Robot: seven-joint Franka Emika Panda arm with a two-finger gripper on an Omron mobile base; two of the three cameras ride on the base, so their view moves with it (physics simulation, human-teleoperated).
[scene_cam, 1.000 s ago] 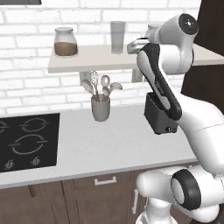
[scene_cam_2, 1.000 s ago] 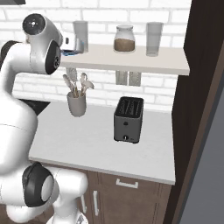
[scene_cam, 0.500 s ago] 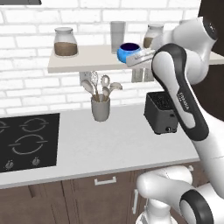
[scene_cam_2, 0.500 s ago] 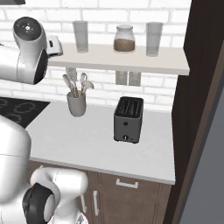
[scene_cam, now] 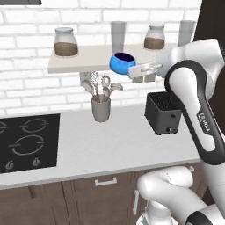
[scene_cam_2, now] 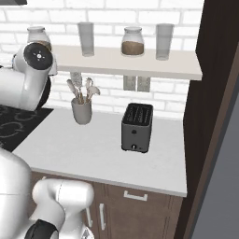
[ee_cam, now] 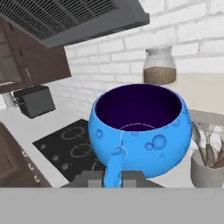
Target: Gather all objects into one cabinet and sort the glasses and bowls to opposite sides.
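Note:
A glossy blue bowl (scene_cam: 121,63) hangs in the air in front of the wall shelf (scene_cam: 88,59), with my gripper (scene_cam: 133,70) shut on its handle from the right. In the hand view the bowl (ee_cam: 140,127) looms large and looks empty, its handle pinched by my gripper (ee_cam: 113,178). Two clear glasses stand on the shelf: one (scene_cam: 117,31) just behind the bowl, the other (scene_cam: 186,31) at the right end. They are also in the right base view, as the left glass (scene_cam_2: 86,38) and the right glass (scene_cam_2: 164,41). A dark brown wall cabinet (ee_cam: 37,59) hangs beside the range hood.
Two lidded jars of brown stuff (scene_cam: 65,41) (scene_cam: 154,37) share the shelf. On the counter stand a grey utensil holder (scene_cam: 101,109) and a black toaster (scene_cam: 163,113). The cooktop (scene_cam: 26,140) lies at the left. A tall dark wood panel (scene_cam_2: 214,93) closes the right side.
The arm has swung its hand round in front of the shelf. The blue bowl has come into the left base view and drifted left and slightly down.

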